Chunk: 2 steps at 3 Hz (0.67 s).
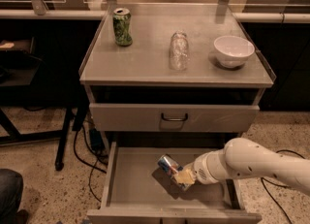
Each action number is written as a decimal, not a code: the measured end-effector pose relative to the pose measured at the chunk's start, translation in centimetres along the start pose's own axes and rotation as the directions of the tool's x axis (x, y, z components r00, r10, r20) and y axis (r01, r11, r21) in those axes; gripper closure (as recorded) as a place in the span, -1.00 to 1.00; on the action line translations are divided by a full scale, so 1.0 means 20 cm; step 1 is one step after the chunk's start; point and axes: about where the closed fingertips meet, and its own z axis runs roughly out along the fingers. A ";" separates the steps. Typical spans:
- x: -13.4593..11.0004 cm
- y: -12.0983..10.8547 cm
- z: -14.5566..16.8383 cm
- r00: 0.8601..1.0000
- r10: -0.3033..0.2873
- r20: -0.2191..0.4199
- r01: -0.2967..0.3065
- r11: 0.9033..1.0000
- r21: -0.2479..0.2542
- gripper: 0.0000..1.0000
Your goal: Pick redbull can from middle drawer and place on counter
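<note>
Camera view, left to right. Green patterned can (122, 26) upright on desk (145, 65), back left. Below desk, middle drawer (131, 184) pulled open, grey floor, low side walls. Redbull can (167, 164) inside drawer, right of centre: slim, blue and silver, red marks, tilted with silver top up-left, dark shadow beneath. Clear bottle (178, 50) mid-desk. Hand (184, 176) clamped on lower end of redbull can. White bowl (233, 51) on desk, right. White arm (256, 162) reaches in from right.

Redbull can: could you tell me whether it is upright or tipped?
Tipped: the can slants in the end effector, inside the drawer.
</note>
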 end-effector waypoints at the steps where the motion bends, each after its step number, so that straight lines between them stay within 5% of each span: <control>1: -0.11 0.11 -0.16 0.998 -0.050 0.026 0.050 0.999 -0.012 1.00; 2: -0.25 0.27 -0.42 0.987 -0.144 0.076 0.144 0.990 0.001 1.00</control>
